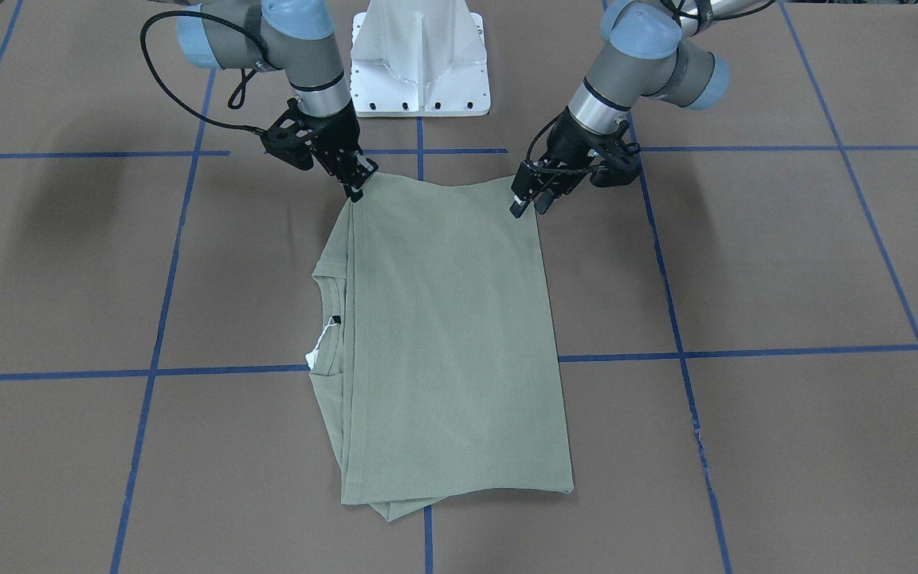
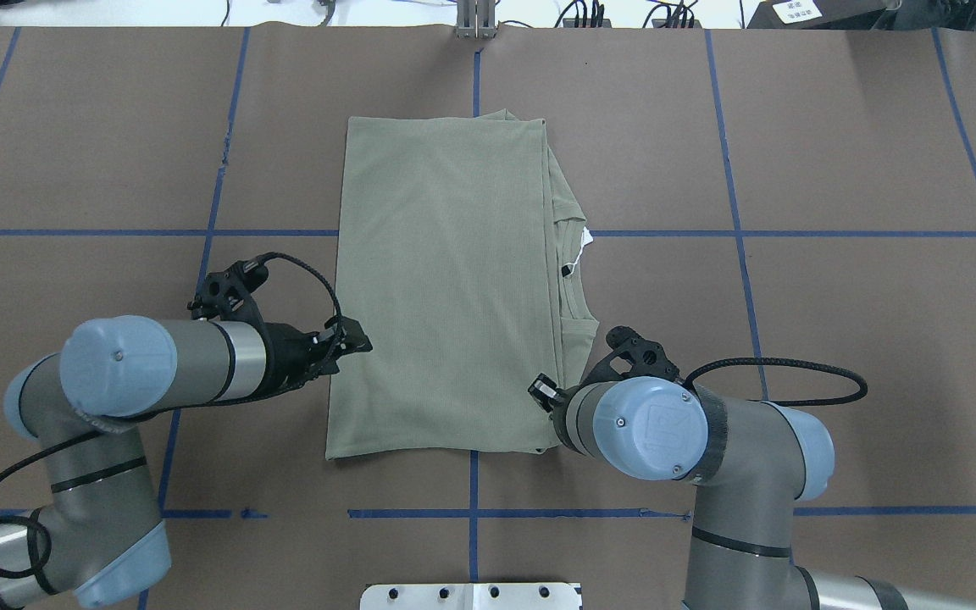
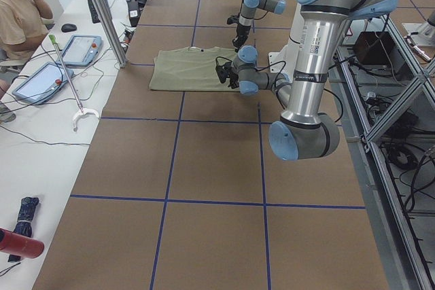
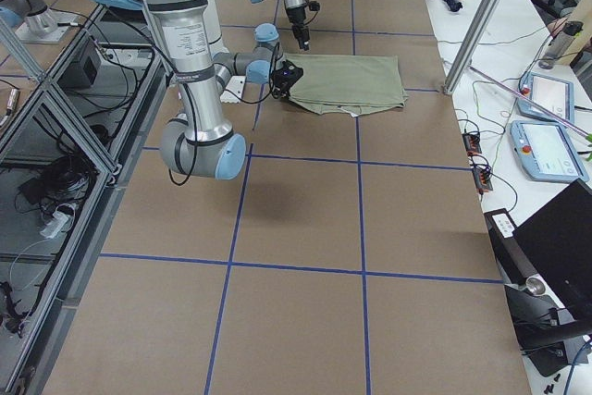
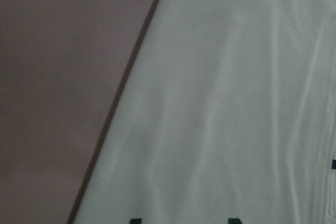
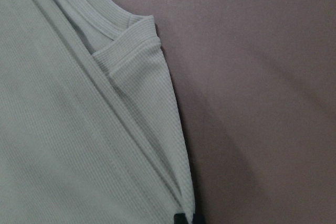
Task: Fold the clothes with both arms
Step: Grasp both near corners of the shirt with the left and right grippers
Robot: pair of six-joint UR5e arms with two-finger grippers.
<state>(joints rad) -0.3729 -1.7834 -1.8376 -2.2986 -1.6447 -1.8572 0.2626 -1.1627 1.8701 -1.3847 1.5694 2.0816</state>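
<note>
Pale sage-green knit shirt lies folded into 1 tall rectangle at the middle of the brown paper-covered table with blue tape grid lines, flat, long side running away from the robot. Its ribbed round neckline and small white neck tag peek out along the shirt's edge on the robot's right side, with folded layers stacked under the top panel there. Both black 2-finger grippers sit at the shirt's edge nearest the robot, 1 at each corner. The left gripper is at the robot's-left near corner; the left wrist view shows its 2 dark fingertips well apart over the fabric, so the fingers are spread with nothing pinched. The right gripper is at the robot's-right near corner; the right wrist view shows its fingertips drawn close together right on the shirt's layered edge, pinching that corner. In the overhead view the left gripper touches the shirt's side edge and the right gripper is partly hidden behind its own wrist joint. A white metal pedestal base stands between the 2 silver-grey arms, just behind the shirt.
</note>
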